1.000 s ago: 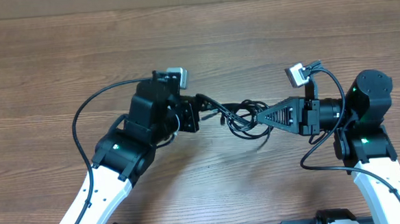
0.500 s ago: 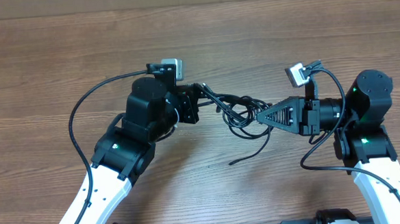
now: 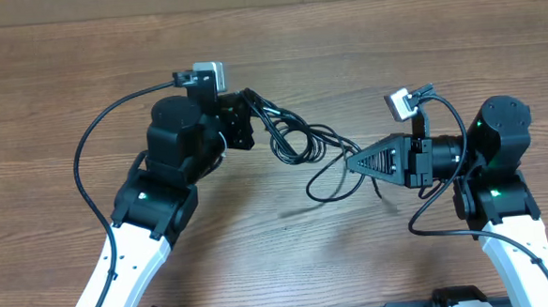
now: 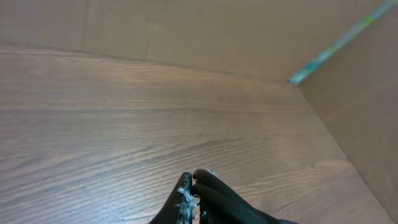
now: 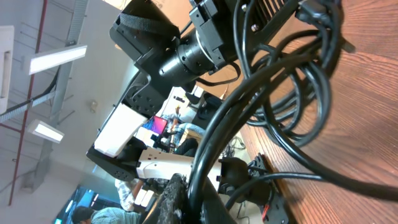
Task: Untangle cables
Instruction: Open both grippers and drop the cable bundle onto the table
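Note:
The cables (image 3: 297, 143) are thin black cords, looped together and stretched in the air between my two grippers over the wooden table. My left gripper (image 3: 249, 108) is shut on one end of the tangle at the upper left. My right gripper (image 3: 352, 164) is shut on a strand at the lower right, and a slack loop (image 3: 327, 186) sags below it toward the table. In the left wrist view the left gripper (image 4: 191, 182) has its fingers pressed together on a black cord (image 4: 233, 204). In the right wrist view a cord (image 5: 267, 74) runs down between the shut fingers of the right gripper (image 5: 189, 198).
The wooden table (image 3: 268, 41) stretches all round. Thicker black wires (image 3: 87, 163) arc off the left arm, and another wire (image 3: 437, 211) loops off the right arm. A brown wall with a teal strip (image 4: 329, 50) stands behind the table.
My left gripper has moved up and to the left, drawing the tangle out longer and away from the right gripper. The right gripper has shifted only slightly left. The loose strand below has moved.

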### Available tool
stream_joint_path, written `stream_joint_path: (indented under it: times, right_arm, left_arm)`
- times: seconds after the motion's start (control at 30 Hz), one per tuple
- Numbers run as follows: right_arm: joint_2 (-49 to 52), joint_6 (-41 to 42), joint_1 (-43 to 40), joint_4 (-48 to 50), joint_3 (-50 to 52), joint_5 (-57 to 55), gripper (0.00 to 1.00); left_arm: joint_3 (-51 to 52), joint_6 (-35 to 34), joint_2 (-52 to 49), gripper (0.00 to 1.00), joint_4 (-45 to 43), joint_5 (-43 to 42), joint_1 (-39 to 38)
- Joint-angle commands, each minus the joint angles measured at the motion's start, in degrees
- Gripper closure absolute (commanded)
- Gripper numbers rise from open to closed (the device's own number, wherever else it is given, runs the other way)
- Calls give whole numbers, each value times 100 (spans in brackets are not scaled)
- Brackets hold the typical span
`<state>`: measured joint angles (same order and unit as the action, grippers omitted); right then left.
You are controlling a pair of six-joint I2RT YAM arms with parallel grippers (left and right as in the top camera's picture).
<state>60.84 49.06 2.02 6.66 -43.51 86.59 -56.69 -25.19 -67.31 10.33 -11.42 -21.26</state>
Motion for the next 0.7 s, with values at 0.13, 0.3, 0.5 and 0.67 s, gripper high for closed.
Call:
stream_joint_path:
  times: [0.13, 0.3, 0.5, 0.67]
  right_arm:
    - [11, -328, 15, 57, -118, 323, 96]
    - [243, -326, 15, 11, -114, 332, 96]
    - [656, -328, 15, 11, -114, 332, 96]
    - [907, -350, 15, 15, -114, 332, 89]
  left_arm:
    - [-83, 1040, 13, 96, -22, -1327, 177]
    - [-83, 1110, 284, 96, -50, -1567, 175]
    - [-83, 1364, 887, 96, -28, -1569, 175]
    - [-83, 1563, 1353, 96, 50, -1563, 177]
